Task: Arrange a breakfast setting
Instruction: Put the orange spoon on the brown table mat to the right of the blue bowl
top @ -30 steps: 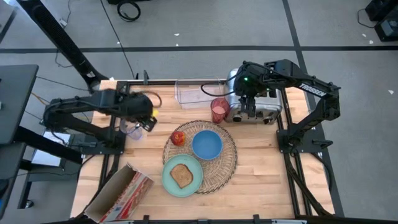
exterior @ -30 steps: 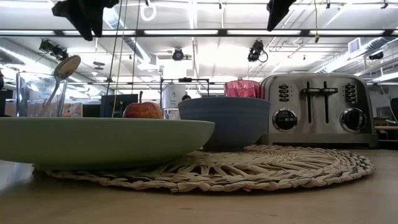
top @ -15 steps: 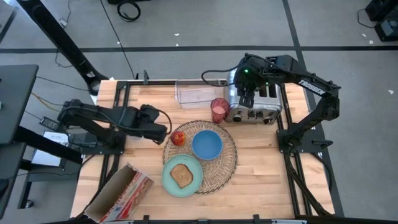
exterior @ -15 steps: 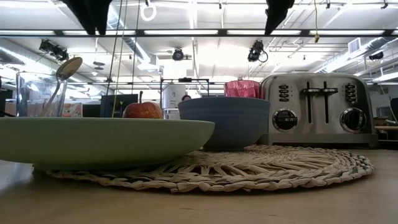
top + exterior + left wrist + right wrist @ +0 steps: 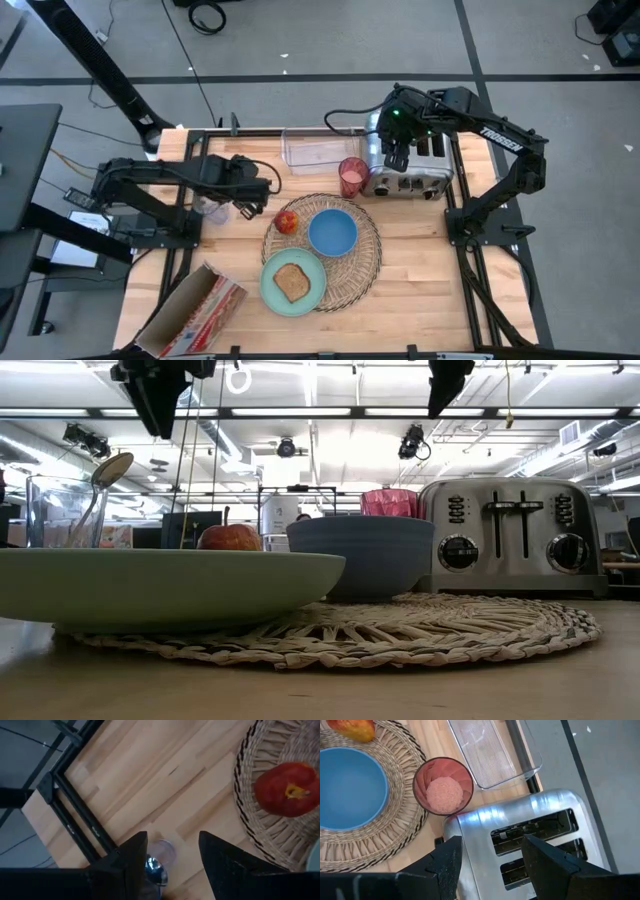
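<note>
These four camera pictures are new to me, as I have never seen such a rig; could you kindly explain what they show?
Two dark robot arms work at a wooden table. One picture looks straight down, one looks level across the tabletop, and one camera rides on each wrist, peering past that arm's two fingers.

On the table a round wicker placemat carries a blue bowl, a red apple and a mint-green plate with a toast slice. Behind it stand a pink cup, a chrome toaster and a clear plastic bin. A clear glass holding a spoon stands by the left edge, and a cardboard box lies at the near corner.

The left end effector hovers open above that glass; the right end effector hovers open over the toaster. Neither holds anything.
</note>
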You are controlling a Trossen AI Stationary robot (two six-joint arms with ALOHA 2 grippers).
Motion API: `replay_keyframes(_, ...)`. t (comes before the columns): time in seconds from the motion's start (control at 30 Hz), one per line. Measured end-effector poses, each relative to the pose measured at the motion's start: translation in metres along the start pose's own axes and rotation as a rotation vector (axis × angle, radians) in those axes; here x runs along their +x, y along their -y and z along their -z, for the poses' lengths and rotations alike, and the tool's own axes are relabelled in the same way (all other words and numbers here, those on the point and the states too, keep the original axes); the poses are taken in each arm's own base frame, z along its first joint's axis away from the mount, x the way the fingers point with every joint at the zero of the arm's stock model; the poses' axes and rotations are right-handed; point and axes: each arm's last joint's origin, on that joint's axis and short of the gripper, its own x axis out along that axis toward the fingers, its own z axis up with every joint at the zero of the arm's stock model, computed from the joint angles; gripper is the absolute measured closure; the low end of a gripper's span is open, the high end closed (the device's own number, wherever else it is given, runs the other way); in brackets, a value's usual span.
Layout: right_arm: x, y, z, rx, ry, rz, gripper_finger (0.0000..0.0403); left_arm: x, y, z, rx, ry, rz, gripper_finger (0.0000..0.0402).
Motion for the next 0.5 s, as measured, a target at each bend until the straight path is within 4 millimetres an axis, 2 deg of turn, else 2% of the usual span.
replay_keyframes(0.17, 0.0, 0.0, 0.001, 0.038, -0.01, -0.001, 0.0192, 0.005, -0.011, 0.013, 0.041, -0.038, 0.024, 0.0215)
replay_keyframes(0.3, 0.0, 0.0, 0.001, 0.047, -0.007, -0.001, 0.0192, 0.009, -0.017, 0.022, -0.011, -0.074, 0.039, 0.0215)
replay_keyframes(0.5, 0.0, 0.0, -0.001, 0.051, 0.014, 0.001, 0.0192, 0.017, -0.016, 0.028, -0.023, -0.096, 0.014, 0.0215)
